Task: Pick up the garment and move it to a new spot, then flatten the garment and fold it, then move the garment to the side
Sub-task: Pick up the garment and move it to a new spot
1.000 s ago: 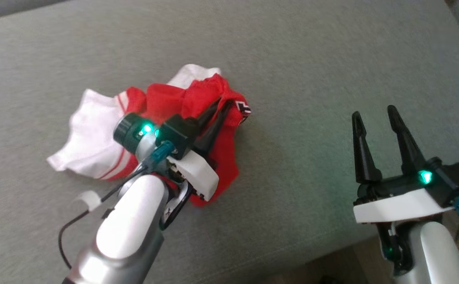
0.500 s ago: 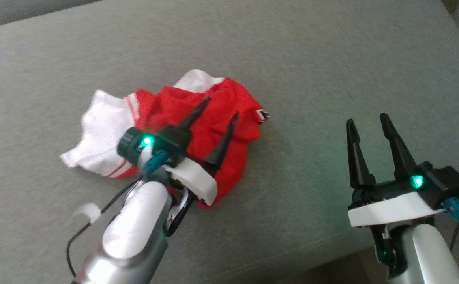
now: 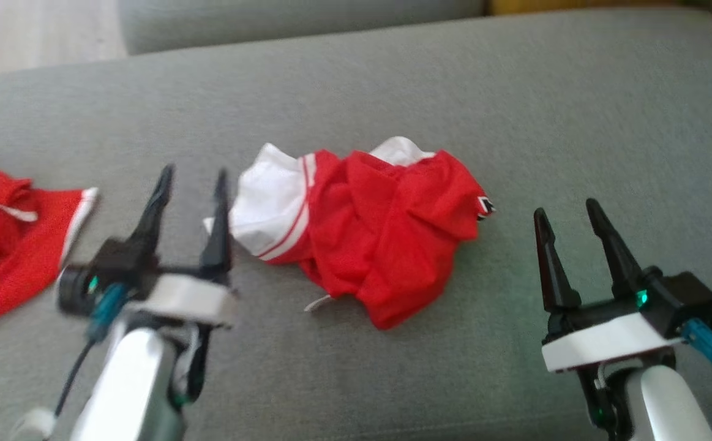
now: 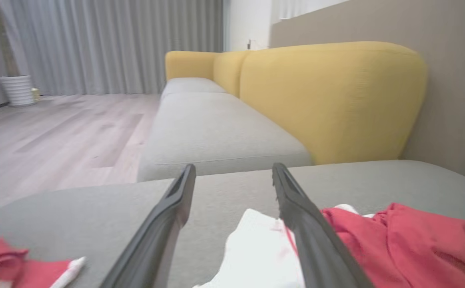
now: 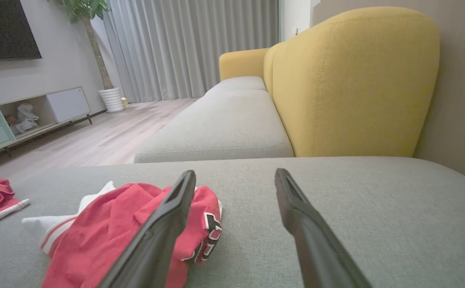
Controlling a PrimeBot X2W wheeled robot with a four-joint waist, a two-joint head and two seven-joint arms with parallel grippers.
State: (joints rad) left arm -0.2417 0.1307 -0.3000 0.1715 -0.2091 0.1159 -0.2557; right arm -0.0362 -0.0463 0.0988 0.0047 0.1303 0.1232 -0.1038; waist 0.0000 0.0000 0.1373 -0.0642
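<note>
While the left gripper [image 3: 193,174] and right gripper [image 3: 567,205] both stand open and empty, the crumpled red-and-white jersey [image 3: 380,239] lies between them on the grey sofa cushion [image 3: 515,110], its white edge just beside the left gripper; a second red garment [image 3: 7,245] lies farther left.

We see the garment [image 3: 368,239] lying near the middle of the sofa cushion [image 3: 545,104]. Our left end effector [image 3: 194,173] stands just left of it, and our right end effector [image 3: 565,208] stands apart to its right. A second garment [image 3: 7,245] lies at the cushion's left edge. Farther off, another seat cushion [image 4: 216,132] extends away, with the backrest [image 4: 336,100] along its right.
</note>
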